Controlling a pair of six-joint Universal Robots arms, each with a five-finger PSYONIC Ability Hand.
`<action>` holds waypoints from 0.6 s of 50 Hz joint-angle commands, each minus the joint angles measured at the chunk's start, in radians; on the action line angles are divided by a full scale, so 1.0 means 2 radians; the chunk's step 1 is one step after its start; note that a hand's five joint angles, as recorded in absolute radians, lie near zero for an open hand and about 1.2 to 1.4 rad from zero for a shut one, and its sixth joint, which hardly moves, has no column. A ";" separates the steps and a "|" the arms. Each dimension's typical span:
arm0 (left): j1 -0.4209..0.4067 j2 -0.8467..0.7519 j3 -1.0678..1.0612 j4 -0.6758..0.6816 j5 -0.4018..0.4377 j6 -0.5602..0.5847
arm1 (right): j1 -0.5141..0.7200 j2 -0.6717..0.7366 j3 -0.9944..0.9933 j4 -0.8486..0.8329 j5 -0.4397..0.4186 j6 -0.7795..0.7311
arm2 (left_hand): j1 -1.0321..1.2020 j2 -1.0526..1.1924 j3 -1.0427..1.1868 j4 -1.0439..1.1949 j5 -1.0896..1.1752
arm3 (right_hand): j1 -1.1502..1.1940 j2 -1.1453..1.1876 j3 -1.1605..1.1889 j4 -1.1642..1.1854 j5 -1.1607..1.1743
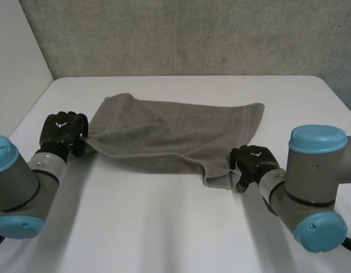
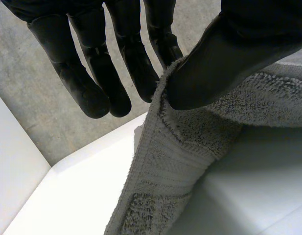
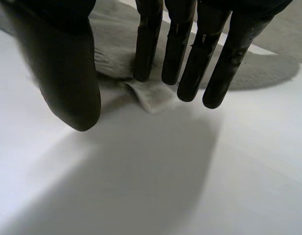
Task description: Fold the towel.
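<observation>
The near right corner of the towel (image 1: pixel 175 133) is touched by the straight fingertips of the right hand (image 1: pixel 252 161). Its thumb is held apart and nothing is gripped. Slightly farther back, the near left corner is pinched between thumb and finger of the left hand (image 1: pixel 62 129) and held off the table (image 1: pixel 164 227). The rest lies rumpled across the middle, before a grey wall (image 1: pixel 192 34).

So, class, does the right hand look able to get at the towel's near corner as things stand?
Probably yes: the right hand is open, its straight fingers at that corner of the towel, and nothing lies in the way on the table.
</observation>
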State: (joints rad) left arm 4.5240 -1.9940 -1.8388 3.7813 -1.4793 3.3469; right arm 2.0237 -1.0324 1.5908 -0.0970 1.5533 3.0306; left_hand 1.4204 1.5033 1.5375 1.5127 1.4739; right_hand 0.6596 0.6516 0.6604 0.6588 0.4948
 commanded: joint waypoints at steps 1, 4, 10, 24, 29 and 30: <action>0.001 0.000 0.000 0.000 0.000 0.001 | 0.037 -0.016 0.009 0.002 0.001 0.032 | -0.012 -0.054 -0.071 -0.058 -0.126 | 0.044 0.048 0.044 0.045 0.039; 0.001 0.000 -0.003 0.000 0.000 0.001 | 0.047 -0.021 0.009 0.005 -0.003 0.048 | -0.012 -0.054 -0.071 -0.058 -0.126 | 0.058 0.062 0.057 0.058 0.053; 0.001 0.000 -0.003 0.001 0.000 0.001 | 0.049 -0.028 0.010 0.029 -0.019 0.050 | -0.012 -0.054 -0.071 -0.058 -0.126 | 0.091 0.095 0.091 0.092 0.086; 0.002 -0.001 -0.004 0.001 0.001 0.001 | 0.040 -0.055 0.044 0.024 -0.037 0.012 | -0.012 -0.054 -0.071 -0.058 -0.126 | 0.138 0.142 0.138 0.139 0.134; 0.002 -0.001 -0.004 0.001 0.001 0.001 | 0.042 -0.050 0.039 0.023 -0.048 -0.011 | -0.012 -0.054 -0.071 -0.058 -0.126 | 0.128 0.132 0.128 0.129 0.123; 0.002 -0.001 -0.004 0.001 0.001 0.001 | 0.042 -0.045 0.038 0.021 -0.048 -0.016 | -0.012 -0.054 -0.071 -0.058 -0.126 | 0.116 0.120 0.116 0.117 0.112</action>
State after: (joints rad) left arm 4.5282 -1.9953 -1.8470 3.7829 -1.4774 3.3487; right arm 2.1056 -1.1387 1.6744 -0.0466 1.4742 3.0487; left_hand 1.4204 1.5033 1.5380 1.5127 1.4739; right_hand 0.9308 0.9266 0.9281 0.9254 0.7529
